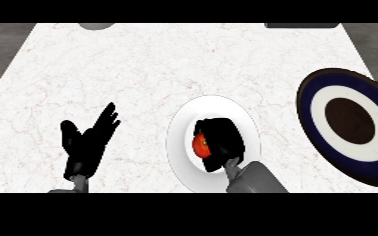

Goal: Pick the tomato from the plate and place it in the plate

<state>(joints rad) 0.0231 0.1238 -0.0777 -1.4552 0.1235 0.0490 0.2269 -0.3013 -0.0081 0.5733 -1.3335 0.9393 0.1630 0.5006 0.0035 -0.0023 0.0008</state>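
A red tomato (198,145) lies on a white plate (212,106) near the counter's front middle. My right hand (221,143) covers most of the tomato, its fingers and thumb curled round it from the right. Only the tomato's left side shows. At the right edge stands a large plate (314,105) with dark blue and white rings and a brown centre. My left hand (89,141) rests open at the lower left, fingers up, well apart from both plates.
The white marble counter (148,65) stretches back from the plates. A grey round object (96,25) peeks in at the top left edge, and a dark flat object (301,25) at the top right.
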